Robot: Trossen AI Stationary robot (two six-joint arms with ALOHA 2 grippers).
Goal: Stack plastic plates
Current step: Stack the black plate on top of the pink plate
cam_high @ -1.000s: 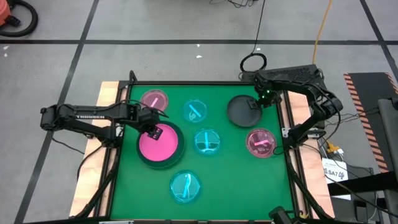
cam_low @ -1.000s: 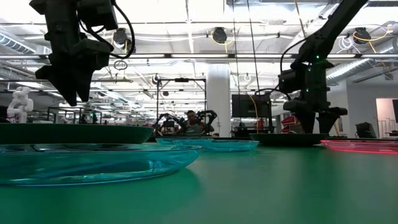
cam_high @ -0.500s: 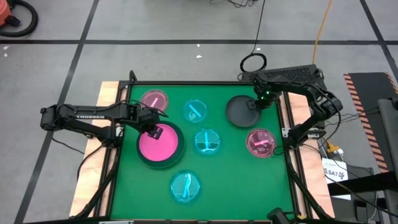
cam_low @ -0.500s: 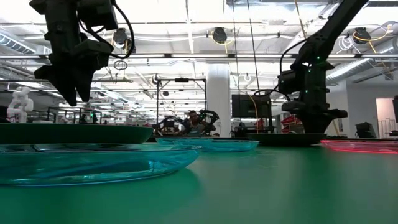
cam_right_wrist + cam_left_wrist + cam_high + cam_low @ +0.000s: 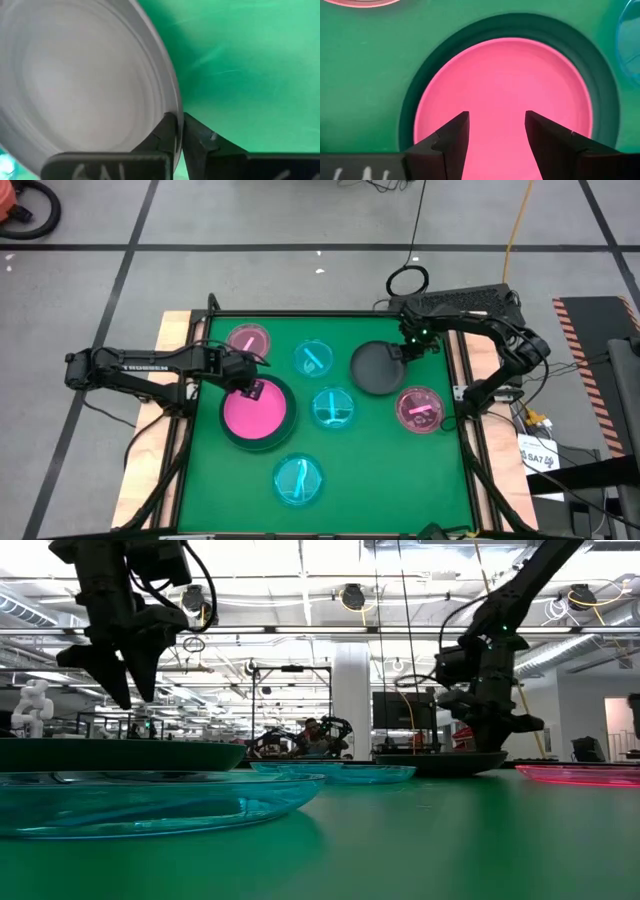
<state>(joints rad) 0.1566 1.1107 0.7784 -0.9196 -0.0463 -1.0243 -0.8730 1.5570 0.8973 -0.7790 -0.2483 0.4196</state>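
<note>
A dark grey plate sits right of the table's centre, and my right gripper is shut on its rim. At the left, a bright pink plate lies inside a dark green plate. My left gripper hangs open above the pink plate, touching nothing. Two small translucent pink plates and three small cyan plates lie flat on the green mat. My right gripper pinches the dark grey plate's rim on its far-right side, one finger inside the plate and one outside. The fingers come from above, pointing down. The plate stays about level and low over the mat; whether it is clear of it I cannot tell.
The green mat has a black frame on all sides. Bare mat lies at the near right and near left corners. In the low view a cyan plate fills the foreground, and a person shows far behind the table.
My right gripper has shut on the dark grey plate's rim. It has then moved toward the table's left and a little toward the near edge, and the plate has moved with it, staying level.
</note>
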